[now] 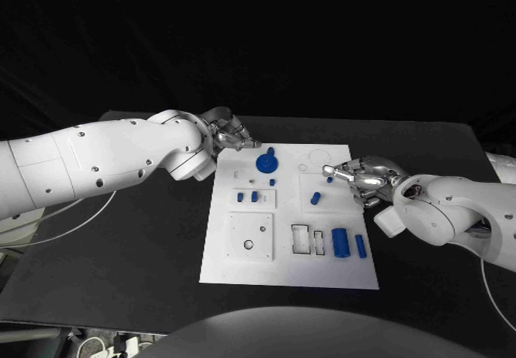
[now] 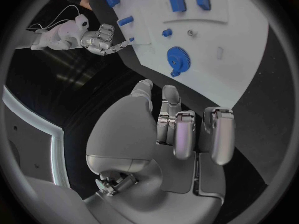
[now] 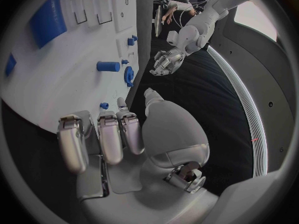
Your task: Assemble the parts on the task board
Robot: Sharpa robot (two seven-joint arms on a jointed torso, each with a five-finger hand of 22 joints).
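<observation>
The white task board (image 1: pixel 282 272) lies mid-table. On it sit a blue gear (image 1: pixel 265 161) near the far edge, two small blue blocks (image 1: pixel 246 197), a blue cylinder (image 1: pixel 315 198) and two long blue blocks (image 1: pixel 340 242) near the front right. My left hand (image 1: pixel 229 136) hovers at the board's far left corner, fingers loosely bent and holding nothing; the gear (image 2: pixel 179 59) lies just beyond its fingers (image 2: pixel 181 134). My right hand (image 1: pixel 360 179) is at the board's right edge, with nothing in it. A tiny blue peg (image 3: pixel 104 105) stands by its fingertips (image 3: pixel 118 104).
A square white insert with a hole (image 1: pixel 250 235) and two slotted frames (image 1: pixel 306 240) sit in the board's front half. A white cable (image 1: pixel 86 216) hangs from my left arm over the black table (image 1: pixel 140 246) left of the board. Bare table lies on both sides.
</observation>
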